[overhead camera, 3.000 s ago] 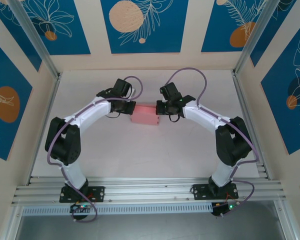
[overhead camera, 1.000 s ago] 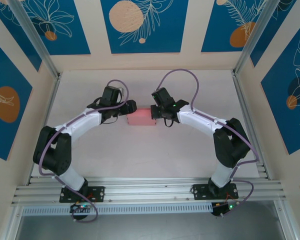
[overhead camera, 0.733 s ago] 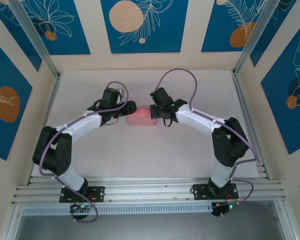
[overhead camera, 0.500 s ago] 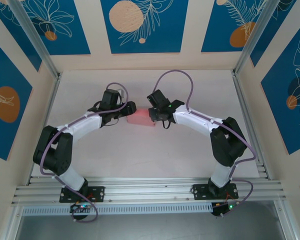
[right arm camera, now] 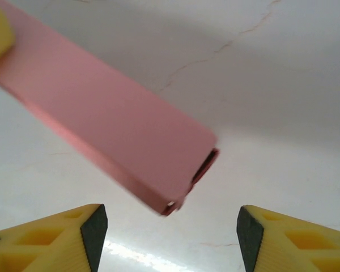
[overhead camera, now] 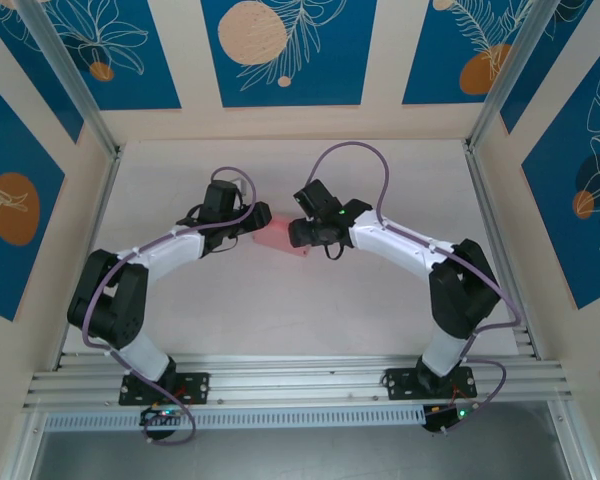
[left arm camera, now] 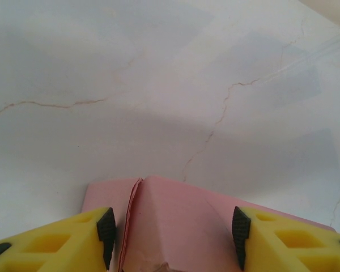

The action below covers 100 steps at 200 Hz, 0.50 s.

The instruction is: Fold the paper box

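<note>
Steadying box (right arm camera: 113, 130) to close flap (right arm camera: 204, 164).
Half-open left gripper (left arm camera: 173, 235) straddles one end, grip unclear; right gripper (right arm camera: 170, 226) open, empty, facing the flap.

Paper box (overhead camera: 272, 238) partly hidden by right end effector (overhead camera: 298, 235)

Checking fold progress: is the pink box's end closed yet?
Not fully shut: the paper box shows a dark gap at its end flap.
</note>
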### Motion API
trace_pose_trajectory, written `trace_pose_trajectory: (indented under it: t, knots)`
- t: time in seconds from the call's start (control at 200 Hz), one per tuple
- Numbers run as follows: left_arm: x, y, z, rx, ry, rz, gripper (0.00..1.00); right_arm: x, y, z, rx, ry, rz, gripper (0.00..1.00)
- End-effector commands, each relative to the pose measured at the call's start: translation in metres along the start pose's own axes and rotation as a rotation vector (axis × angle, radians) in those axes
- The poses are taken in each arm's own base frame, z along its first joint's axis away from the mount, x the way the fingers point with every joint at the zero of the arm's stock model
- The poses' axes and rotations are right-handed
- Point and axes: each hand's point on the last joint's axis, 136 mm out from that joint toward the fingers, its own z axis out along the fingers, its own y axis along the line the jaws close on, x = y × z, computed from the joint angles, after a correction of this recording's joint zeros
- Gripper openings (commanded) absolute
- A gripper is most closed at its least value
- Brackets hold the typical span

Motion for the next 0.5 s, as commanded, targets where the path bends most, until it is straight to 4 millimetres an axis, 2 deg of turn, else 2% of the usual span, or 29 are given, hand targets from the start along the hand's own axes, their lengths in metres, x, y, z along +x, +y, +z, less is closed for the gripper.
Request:
trace_pose_trajectory:
  t: [0.0,0.155,0.335,0.495]
  knots:
    - [0.035,0.032,0.010,-0.101,0.104,-0.030,0.56,-0.012,0.021,-0.031,-0.132,-0.036,0.063,0.68]
    - [0.036,0.031,0.011,-0.095,0.105,-0.034,0.56,-0.023,0.016,-0.034,-0.155,-0.044,0.193,0.75]
    - [0.037,0.030,0.010,-0.091,0.106,-0.039,0.56,-0.026,-0.003,-0.011,-0.124,-0.014,0.308,0.76]
    - [0.036,0.030,0.009,-0.092,0.101,-0.033,0.56,-0.031,-0.005,0.004,-0.175,-0.010,0.362,0.72]
